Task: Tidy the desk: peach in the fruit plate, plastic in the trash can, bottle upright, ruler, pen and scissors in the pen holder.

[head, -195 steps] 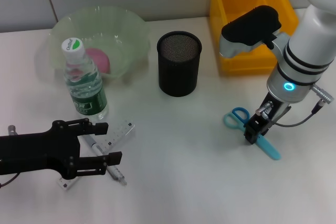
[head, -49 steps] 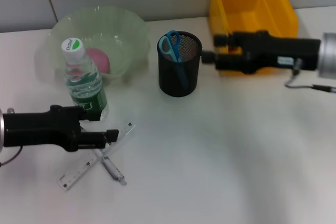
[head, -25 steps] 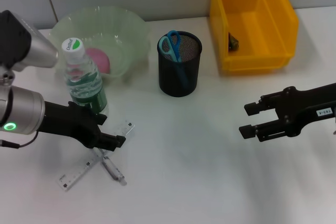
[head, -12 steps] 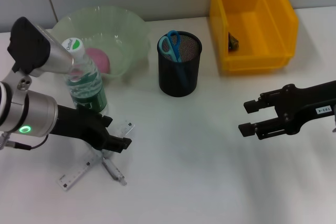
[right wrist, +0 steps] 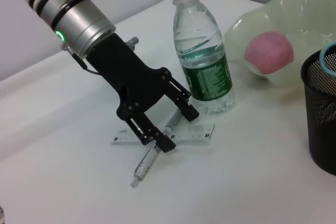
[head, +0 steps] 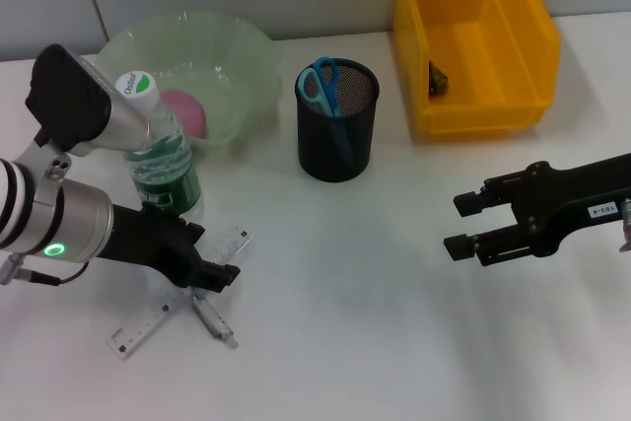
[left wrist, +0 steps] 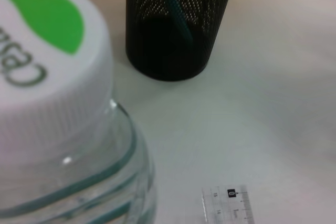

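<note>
The scissors (head: 320, 86) now stand in the pen holder (head: 337, 120), near the far edge of the surface, and the right tool (head: 471, 225) has pulled back toward the right edge, jaws open and empty. The left tool (head: 210, 263) has come down over the crossed ruler (head: 177, 295) and pen (head: 212, 319) near the front left corner, jaws spread, gripping nothing yet. Peach (head: 184, 111) lies in the fruit plate (head: 242, 46), bottle (head: 158, 150) upright; ruler and pen remain.
</note>
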Controlling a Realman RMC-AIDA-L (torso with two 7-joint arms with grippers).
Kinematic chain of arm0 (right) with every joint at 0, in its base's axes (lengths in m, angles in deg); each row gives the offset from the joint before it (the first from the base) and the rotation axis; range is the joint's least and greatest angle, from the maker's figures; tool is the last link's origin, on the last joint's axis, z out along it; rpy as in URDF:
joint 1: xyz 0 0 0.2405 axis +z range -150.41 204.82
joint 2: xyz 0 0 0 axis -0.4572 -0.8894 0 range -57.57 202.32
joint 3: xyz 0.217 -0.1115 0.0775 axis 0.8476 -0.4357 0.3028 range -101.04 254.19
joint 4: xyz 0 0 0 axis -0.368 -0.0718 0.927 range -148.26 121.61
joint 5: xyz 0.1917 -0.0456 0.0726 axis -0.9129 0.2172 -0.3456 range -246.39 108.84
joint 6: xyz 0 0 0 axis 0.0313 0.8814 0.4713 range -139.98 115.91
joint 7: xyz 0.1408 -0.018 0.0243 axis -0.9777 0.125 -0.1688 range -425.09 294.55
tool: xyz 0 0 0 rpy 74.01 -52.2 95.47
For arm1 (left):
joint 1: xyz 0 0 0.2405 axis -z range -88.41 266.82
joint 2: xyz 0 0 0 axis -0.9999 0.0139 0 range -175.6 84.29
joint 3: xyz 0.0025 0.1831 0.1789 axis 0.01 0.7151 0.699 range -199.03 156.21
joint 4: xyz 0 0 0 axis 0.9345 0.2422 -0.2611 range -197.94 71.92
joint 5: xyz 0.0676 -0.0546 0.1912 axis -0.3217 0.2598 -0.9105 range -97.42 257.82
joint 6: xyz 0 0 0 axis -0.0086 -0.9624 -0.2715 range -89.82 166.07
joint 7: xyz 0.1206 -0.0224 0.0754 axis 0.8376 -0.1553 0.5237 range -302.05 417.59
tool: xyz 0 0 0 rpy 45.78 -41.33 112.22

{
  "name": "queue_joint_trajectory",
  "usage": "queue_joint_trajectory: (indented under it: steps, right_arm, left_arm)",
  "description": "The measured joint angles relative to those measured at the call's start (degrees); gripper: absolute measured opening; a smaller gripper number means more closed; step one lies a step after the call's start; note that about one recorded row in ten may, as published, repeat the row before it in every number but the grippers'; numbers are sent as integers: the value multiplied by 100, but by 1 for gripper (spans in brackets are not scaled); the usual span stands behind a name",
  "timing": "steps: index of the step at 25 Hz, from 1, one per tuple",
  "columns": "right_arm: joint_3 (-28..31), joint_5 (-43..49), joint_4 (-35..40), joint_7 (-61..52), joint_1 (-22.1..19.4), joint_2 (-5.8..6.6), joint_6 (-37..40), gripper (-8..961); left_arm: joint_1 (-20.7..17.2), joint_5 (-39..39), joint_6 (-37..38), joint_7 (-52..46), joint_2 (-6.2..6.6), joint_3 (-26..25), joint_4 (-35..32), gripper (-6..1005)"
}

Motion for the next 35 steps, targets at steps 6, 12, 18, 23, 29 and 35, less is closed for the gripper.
queue_joint_trajectory:
  steps: [6,12,18,23,29,35]
  right_arm:
    - [0,1,1,-24,6,-9,2,693]
    - [0,-1,-4,-49,17,-23,2,693]
    - [0,-14,-12,-68,25,-35,1,693]
    - [0,-27,-14,-76,36,-46,-6,694]
    - [1,-32,6,-122,37,-62,-8,694]
    - [9,-36,7,-156,69,-61,2,693]
  left_arm:
    - [10,-148,-135,-4,0,95,54,771]
    - [11,-189,-199,-3,1,160,62,771]
    - [11,-189,-202,40,1,222,62,771]
    - [11,-189,-203,53,1,247,55,770]
    - [11,-187,-233,57,1,292,51,770]
    - [11,-182,-270,66,1,381,52,691]
